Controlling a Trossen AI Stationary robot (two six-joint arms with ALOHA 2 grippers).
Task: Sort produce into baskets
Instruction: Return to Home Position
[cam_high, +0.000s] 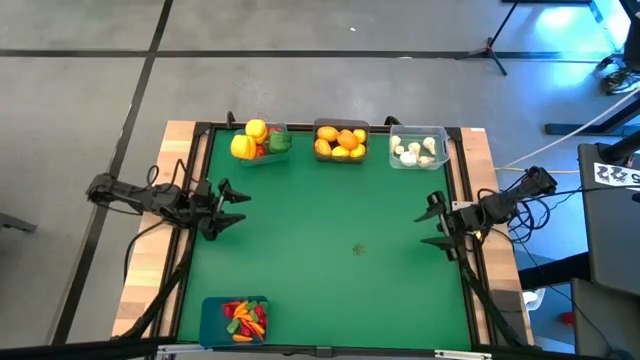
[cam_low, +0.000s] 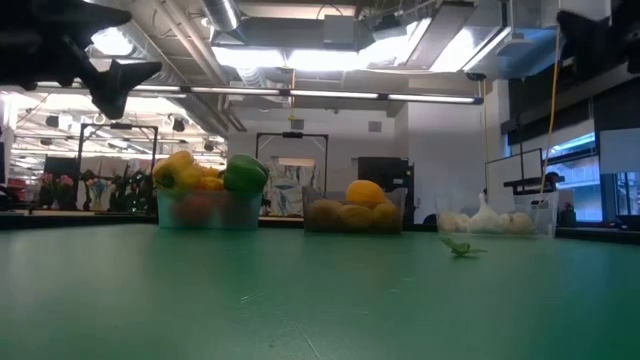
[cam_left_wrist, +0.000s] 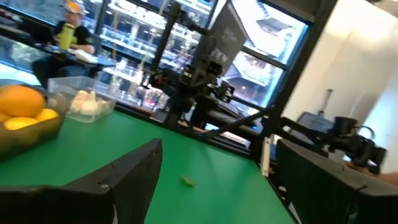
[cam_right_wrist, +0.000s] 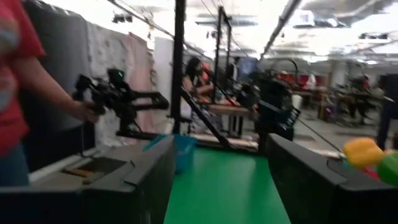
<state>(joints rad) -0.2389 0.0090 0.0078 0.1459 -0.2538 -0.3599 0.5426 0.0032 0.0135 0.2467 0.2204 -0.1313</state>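
Four baskets hold the produce. At the far edge stand a teal one (cam_high: 262, 143) with yellow, green and red peppers, a dark grey one (cam_high: 341, 141) with oranges and lemons, and a clear one (cam_high: 418, 148) with white garlic bulbs. A blue one (cam_high: 236, 320) with red chillies and orange carrots sits at the near left. My left gripper (cam_high: 232, 207) hangs open over the table's left edge, and my right gripper (cam_high: 436, 225) hangs open over the right edge. Both point inward and have nothing between their fingers (cam_left_wrist: 134, 180) (cam_right_wrist: 146, 180).
A small green scrap (cam_high: 359, 249) lies on the green mat right of centre, also seen in the low view (cam_low: 462, 248). A dark frame rail (cam_high: 200, 170) rims the mat. A person in a red top (cam_right_wrist: 18, 87) stands beyond the table's near side.
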